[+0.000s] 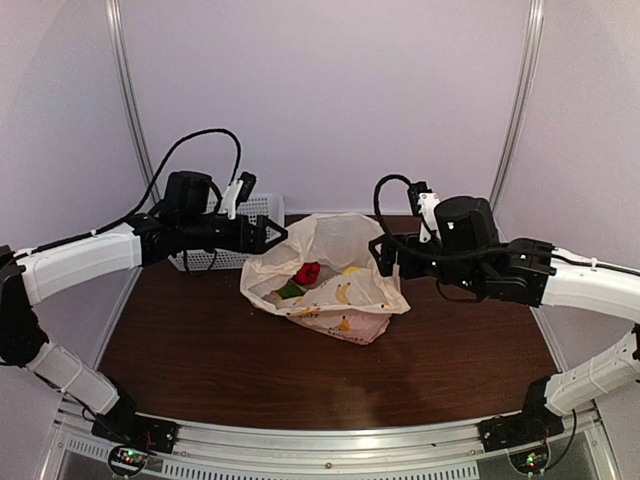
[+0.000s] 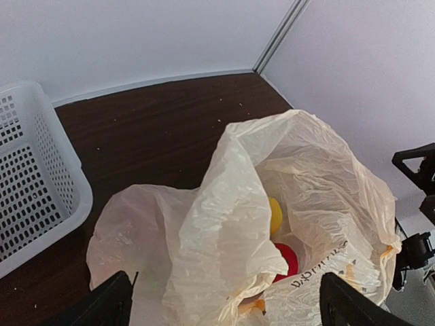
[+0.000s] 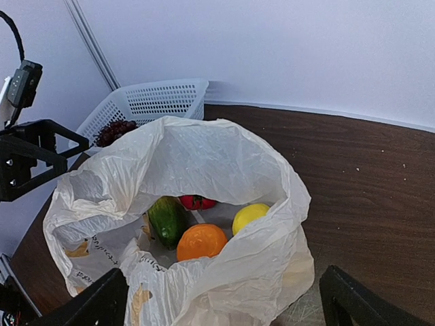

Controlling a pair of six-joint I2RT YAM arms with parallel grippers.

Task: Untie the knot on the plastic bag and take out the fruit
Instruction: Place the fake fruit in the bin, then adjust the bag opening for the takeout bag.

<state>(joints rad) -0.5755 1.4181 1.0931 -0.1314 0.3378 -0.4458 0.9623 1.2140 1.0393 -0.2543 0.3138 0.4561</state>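
Left gripper and right gripper wide, empty, flanking the open plastic bag

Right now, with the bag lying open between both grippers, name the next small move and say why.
Probably lower the right gripper into the plastic bag and onto the orange fruit: the bag's mouth gapes open, that fruit lies exposed nearest that gripper, and its jaws stand open and empty.
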